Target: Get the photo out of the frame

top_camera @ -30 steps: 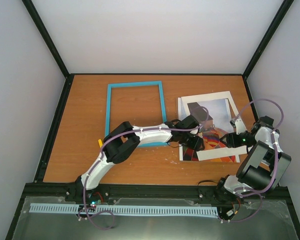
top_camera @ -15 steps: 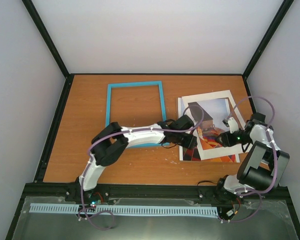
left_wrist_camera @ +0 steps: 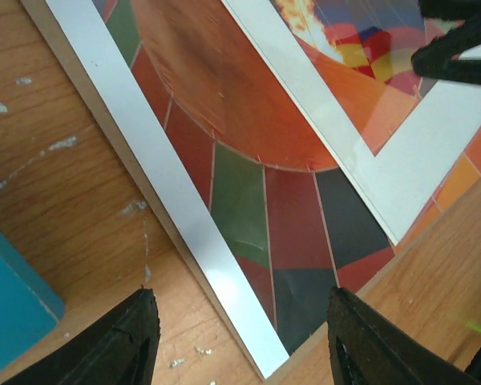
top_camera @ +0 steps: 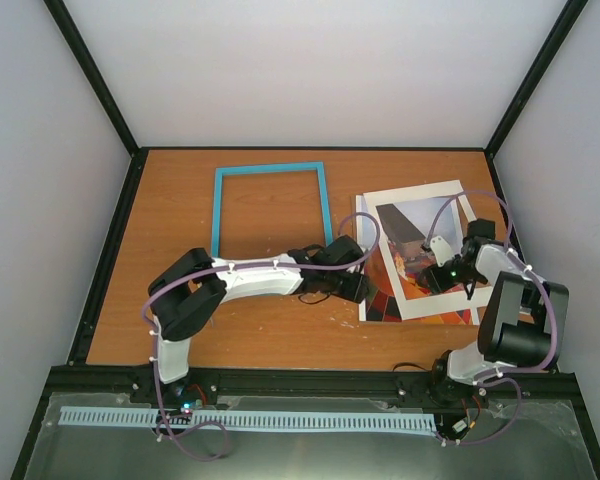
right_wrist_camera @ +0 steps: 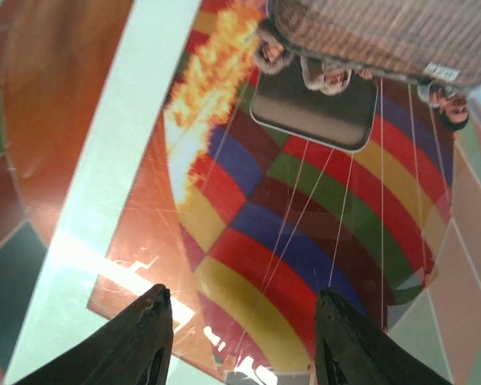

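Observation:
The light-blue frame (top_camera: 321, 205) lies flat on the table with bare wood showing through it; one corner (left_wrist_camera: 8, 301) shows in the left wrist view. To its right lies the photo (top_camera: 412, 222), a white-margined print of a checkered balloon (right_wrist_camera: 305, 241), tilted on top of a second print with coloured wedges (left_wrist_camera: 248, 200). My right gripper (top_camera: 421, 277) hovers over the photo, jaws open (right_wrist_camera: 244, 341), nothing between them. My left gripper (top_camera: 367, 291) stands open (left_wrist_camera: 240, 345) over the lower print's near left corner, empty.
The lower print rests on a thin brown board whose edge (left_wrist_camera: 128, 208) shows along its white strip. Small white flecks (left_wrist_camera: 64, 144) dot the wooden table (top_camera: 170, 200). Black posts and grey walls enclose the table on three sides.
My left gripper has drawn back to the left, off the prints' middle to their near left corner. My right gripper has moved left over the photo and its jaws have narrowed.

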`<state>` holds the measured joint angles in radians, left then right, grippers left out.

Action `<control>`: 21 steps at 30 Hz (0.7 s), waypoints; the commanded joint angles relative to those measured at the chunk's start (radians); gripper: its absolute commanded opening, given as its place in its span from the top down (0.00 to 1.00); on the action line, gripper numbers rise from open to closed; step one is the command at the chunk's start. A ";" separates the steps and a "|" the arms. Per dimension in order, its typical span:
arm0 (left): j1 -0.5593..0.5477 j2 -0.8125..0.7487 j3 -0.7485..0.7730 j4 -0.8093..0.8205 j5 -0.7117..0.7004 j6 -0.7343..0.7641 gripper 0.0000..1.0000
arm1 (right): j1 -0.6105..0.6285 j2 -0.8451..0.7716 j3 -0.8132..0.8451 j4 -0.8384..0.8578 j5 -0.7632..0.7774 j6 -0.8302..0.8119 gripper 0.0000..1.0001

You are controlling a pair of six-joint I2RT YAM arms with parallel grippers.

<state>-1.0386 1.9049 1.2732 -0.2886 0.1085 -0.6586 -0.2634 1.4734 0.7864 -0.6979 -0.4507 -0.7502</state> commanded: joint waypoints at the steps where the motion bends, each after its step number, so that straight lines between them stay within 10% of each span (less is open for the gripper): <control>1: 0.047 0.016 0.018 0.088 0.034 -0.022 0.43 | 0.007 0.057 -0.025 0.068 0.050 0.014 0.52; 21: 0.095 0.110 0.082 0.033 0.210 -0.032 0.44 | 0.006 0.109 -0.101 0.135 0.015 -0.056 0.57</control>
<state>-0.9134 2.0560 1.3926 -0.2356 0.2638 -0.6670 -0.2630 1.5528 0.7357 -0.5209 -0.4717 -0.7788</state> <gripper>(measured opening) 0.567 0.432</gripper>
